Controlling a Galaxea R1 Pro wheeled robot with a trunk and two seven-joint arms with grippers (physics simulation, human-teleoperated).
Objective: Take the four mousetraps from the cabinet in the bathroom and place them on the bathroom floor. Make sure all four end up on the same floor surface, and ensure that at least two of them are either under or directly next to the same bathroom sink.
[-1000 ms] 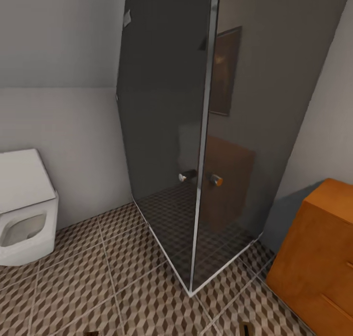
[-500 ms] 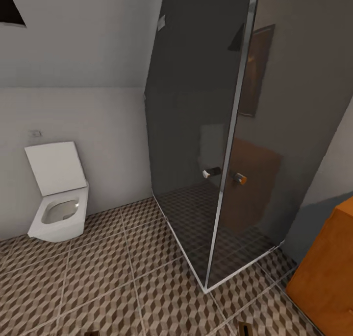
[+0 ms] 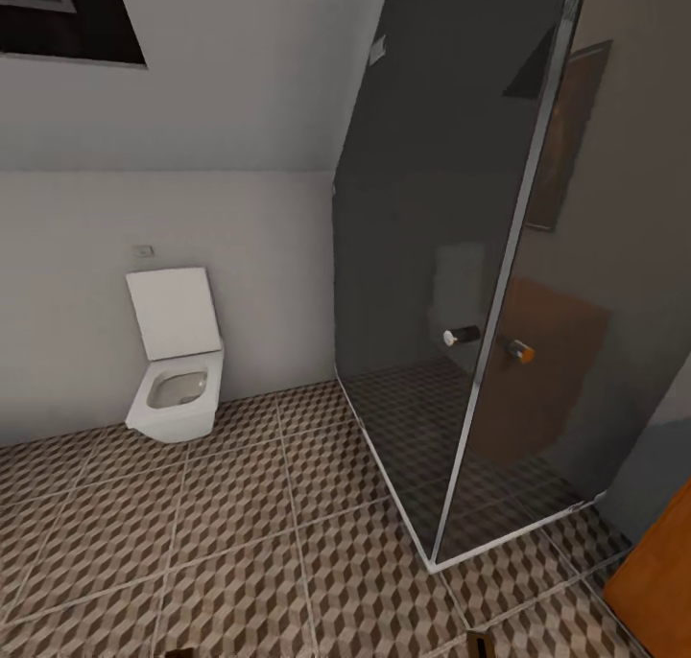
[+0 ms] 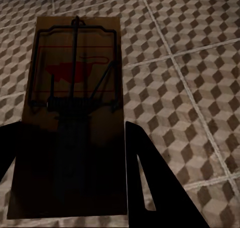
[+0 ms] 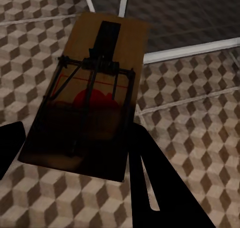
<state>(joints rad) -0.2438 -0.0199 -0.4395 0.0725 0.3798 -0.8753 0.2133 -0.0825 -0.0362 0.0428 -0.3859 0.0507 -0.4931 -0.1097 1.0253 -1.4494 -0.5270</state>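
Note:
My left gripper (image 4: 70, 138) is shut on a mousetrap (image 4: 75, 83), a flat brown plate with a black wire bar and a red mark, held above the cube-patterned bathroom floor (image 4: 190, 78). My right gripper (image 5: 75, 135) is shut on a second mousetrap (image 5: 95, 98) of the same look, over the floor (image 5: 190, 138) beside the pale shower sill (image 5: 190, 51). In the head view an orange-brown corner of the cabinet (image 3: 664, 581) sits at the lower right. The sink is out of view.
A white toilet (image 3: 178, 389) with its lid up stands against the far wall at the left. A smoky dark glass shower enclosure (image 3: 451, 284) with a metal corner post and a door knob (image 3: 519, 350) takes up the right. Tiled floor (image 3: 240, 533) lies between them.
The head view has swung to the left: the toilet and shower have slid rightward in the picture, and the cabinet is now almost off the right edge.

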